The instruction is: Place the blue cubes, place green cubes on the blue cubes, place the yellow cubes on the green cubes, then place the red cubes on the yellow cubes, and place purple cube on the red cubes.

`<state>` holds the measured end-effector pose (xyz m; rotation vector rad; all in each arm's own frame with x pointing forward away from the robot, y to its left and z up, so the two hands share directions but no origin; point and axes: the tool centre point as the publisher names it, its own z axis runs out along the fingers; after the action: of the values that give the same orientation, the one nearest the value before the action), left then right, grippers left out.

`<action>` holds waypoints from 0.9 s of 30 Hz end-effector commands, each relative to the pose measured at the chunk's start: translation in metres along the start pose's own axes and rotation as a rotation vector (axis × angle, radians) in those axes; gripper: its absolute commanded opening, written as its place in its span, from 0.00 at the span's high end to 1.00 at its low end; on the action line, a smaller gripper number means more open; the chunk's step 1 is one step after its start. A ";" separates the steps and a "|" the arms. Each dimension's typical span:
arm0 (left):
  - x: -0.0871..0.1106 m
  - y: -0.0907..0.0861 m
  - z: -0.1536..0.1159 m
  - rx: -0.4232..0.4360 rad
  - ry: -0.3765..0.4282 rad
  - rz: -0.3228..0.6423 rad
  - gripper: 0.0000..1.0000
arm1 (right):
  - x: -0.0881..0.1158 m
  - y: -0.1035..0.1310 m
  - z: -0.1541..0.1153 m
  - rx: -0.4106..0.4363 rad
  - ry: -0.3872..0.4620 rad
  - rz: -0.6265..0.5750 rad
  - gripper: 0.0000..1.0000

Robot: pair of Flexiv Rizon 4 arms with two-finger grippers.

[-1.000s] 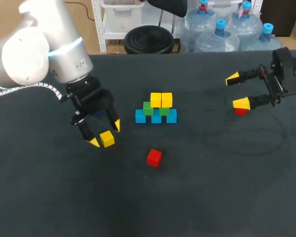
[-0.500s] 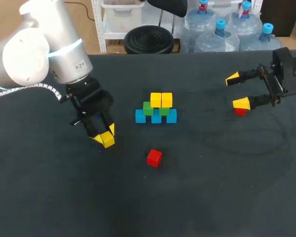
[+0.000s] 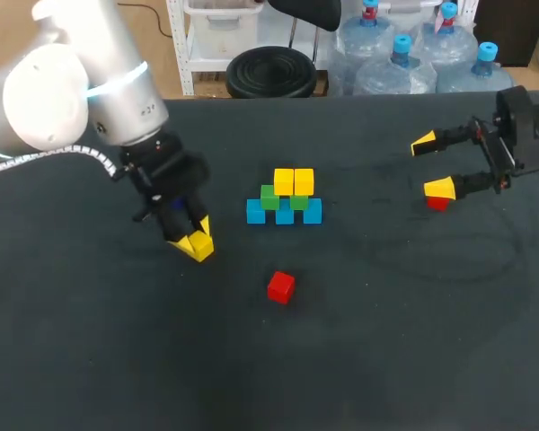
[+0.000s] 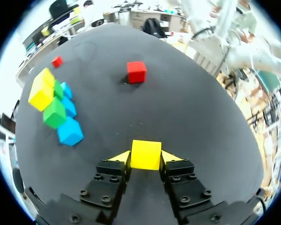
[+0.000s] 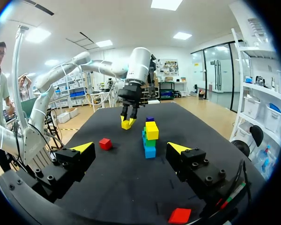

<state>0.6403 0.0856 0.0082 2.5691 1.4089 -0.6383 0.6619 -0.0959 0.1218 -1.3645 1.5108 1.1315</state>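
Note:
My left gripper (image 3: pixel 192 238) is shut on a yellow cube (image 3: pixel 199 245), which sits squarely between the yellow tips in the left wrist view (image 4: pixel 146 154). It hangs left of the stack: three blue cubes (image 3: pixel 285 212) in a row, two green cubes (image 3: pixel 283 197) on them, two yellow cubes (image 3: pixel 294 180) on top. One red cube (image 3: pixel 281 286) lies alone in front of the stack. Far right, my right gripper (image 3: pixel 433 165) stands open, and a second red cube (image 3: pixel 438 203) lies just under its nearer finger. A small purple cube (image 5: pixel 150 119) shows left of the stack.
The dark table (image 3: pixel 386 341) stretches bare in front of the loose red cube and between the stack and my right gripper. Nothing stands between the held yellow cube and the stack.
My left gripper's fingers closed in on the yellow cube from both sides, and the cube has shifted slightly toward the stack. The right arm has not moved.

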 end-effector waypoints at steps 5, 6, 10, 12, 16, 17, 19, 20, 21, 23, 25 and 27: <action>-0.020 -0.001 -0.029 -0.093 0.015 -0.132 1.00 | 0.000 0.000 0.001 0.000 0.000 -0.001 0.00; -0.022 0.000 -0.033 -0.108 0.015 -0.158 1.00 | 0.000 0.000 0.001 0.000 0.000 -0.001 0.00; -0.031 0.004 -0.051 -0.169 0.000 -0.217 1.00 | 0.000 0.000 0.001 0.000 0.000 -0.001 0.00; -0.036 0.006 -0.061 -0.207 -0.006 -0.237 1.00 | 0.000 0.000 0.001 0.000 0.000 -0.001 0.00; -0.042 0.011 -0.077 -0.261 -0.005 -0.304 1.00 | 0.000 0.000 0.001 0.000 0.000 -0.001 0.00; -0.041 0.012 -0.080 -0.277 -0.017 -0.323 1.00 | 0.000 0.000 0.001 0.000 0.000 -0.001 0.00; -0.041 0.014 -0.086 -0.313 -0.026 -0.359 1.00 | 0.000 0.000 0.001 0.000 0.000 -0.001 0.00; -0.041 0.016 -0.088 -0.324 -0.042 -0.376 1.00 | 0.000 0.000 0.001 0.000 0.000 -0.001 0.00; -0.041 0.017 -0.091 -0.339 -0.048 -0.385 1.00 | 0.000 0.000 0.001 0.000 0.000 -0.001 0.00; -0.042 0.021 -0.094 -0.355 -0.051 -0.417 1.00 | 0.000 0.000 0.001 0.000 0.000 -0.001 0.00; -0.045 0.025 -0.097 -0.369 -0.051 -0.434 1.00 | 0.000 0.000 0.001 0.000 0.000 -0.001 0.00; -0.046 0.029 -0.098 -0.373 -0.054 -0.439 1.00 | 0.000 0.000 0.001 0.000 0.000 -0.001 0.00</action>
<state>0.6740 0.0679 0.1136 1.9822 1.8859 -0.4718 0.6619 -0.0959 0.1218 -1.3645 1.5106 1.1316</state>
